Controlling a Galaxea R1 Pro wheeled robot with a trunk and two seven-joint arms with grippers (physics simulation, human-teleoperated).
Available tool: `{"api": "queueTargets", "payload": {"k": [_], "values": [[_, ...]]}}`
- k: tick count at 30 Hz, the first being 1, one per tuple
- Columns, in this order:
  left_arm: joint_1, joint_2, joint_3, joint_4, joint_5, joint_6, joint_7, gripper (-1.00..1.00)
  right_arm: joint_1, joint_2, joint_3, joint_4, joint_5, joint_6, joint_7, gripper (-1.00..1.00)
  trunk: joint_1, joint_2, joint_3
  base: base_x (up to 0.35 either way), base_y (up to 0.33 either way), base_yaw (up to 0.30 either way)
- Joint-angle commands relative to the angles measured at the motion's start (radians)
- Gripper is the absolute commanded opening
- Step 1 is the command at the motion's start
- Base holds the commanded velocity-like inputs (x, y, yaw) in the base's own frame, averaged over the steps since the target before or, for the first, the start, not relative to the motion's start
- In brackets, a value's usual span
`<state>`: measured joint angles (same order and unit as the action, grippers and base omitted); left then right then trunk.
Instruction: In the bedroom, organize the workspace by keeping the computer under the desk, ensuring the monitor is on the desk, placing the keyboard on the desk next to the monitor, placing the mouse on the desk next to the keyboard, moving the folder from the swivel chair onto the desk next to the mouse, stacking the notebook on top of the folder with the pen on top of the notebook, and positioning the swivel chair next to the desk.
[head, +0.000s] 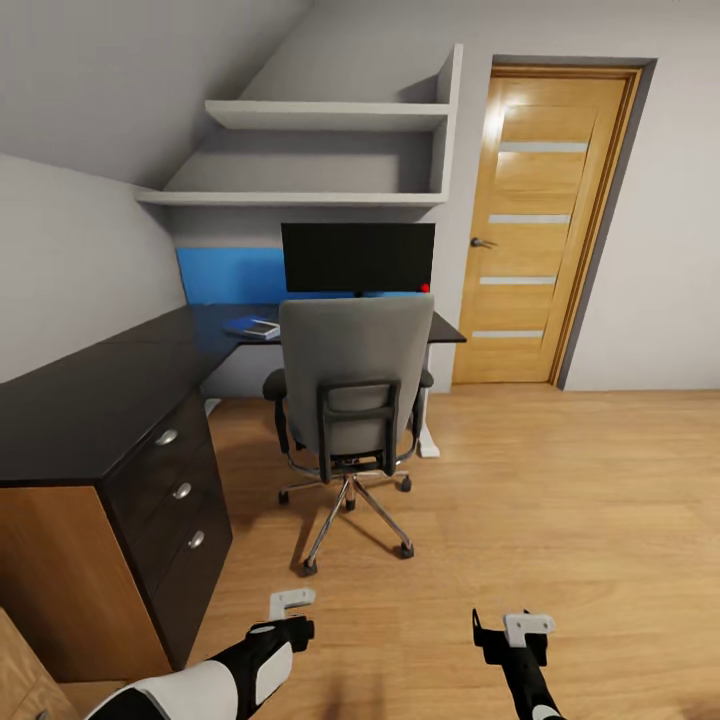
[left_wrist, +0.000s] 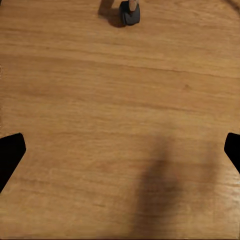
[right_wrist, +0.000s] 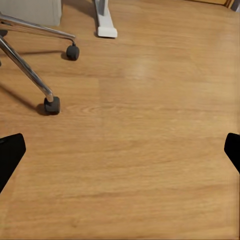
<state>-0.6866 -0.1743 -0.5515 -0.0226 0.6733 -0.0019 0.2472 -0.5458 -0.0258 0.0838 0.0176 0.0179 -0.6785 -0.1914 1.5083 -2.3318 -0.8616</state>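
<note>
Head view: swivel chair (head: 352, 400) straight ahead, back toward the robot, tucked at the counter (head: 90, 400) front edge below the monitor (head: 358, 257). Left hand (head: 292, 612) and right hand (head: 512, 630) low, about equally near.

Left wrist: fingers wide apart, empty, floor (left_wrist: 120, 125), one caster (left_wrist: 129, 13).

Right wrist: same spread, empty; adds chrome base legs (right_wrist: 25, 70), white counter leg (right_wrist: 104, 20).

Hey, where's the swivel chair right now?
In the head view the swivel chair stands mid-frame on the wooden floor, its back toward the robot, pulled up to the desk directly in front of the monitor.
</note>
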Motion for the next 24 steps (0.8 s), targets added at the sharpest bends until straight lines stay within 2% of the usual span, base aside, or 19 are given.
{"api": "queueTargets", "payload": {"k": [1, 8, 20, 24], "values": [[0.014, 0.000, -0.009, 0.000, 0.008, -0.008, 0.004, 1.00, 0.000, 0.000, 0.008, 0.002, 0.002, -0.002, -0.009, 1.00, -0.004, 0.007, 0.002, 0.000, 0.000, 0.000], [0.045, 0.000, -0.007, 0.001, 0.009, -0.071, 0.006, 1.00, 0.001, -0.002, 0.008, 0.002, 0.003, -0.003, -0.008, 1.00, -0.031, 0.056, 0.024, 0.000, 0.000, 0.000], [0.048, 0.000, -0.006, 0.001, 0.009, -0.088, 0.007, 1.00, 0.001, -0.001, 0.008, 0.002, 0.005, 0.004, -0.008, 1.00, -0.077, 0.140, 0.062, 0.000, 0.000, 0.000], [0.048, 0.000, -0.008, 0.001, 0.008, -0.088, 0.010, 1.00, 0.021, 0.003, 0.009, 0.004, 0.005, 0.008, -0.005, 1.00, -0.092, 0.168, 0.074, 0.000, 0.000, 0.000]]}}
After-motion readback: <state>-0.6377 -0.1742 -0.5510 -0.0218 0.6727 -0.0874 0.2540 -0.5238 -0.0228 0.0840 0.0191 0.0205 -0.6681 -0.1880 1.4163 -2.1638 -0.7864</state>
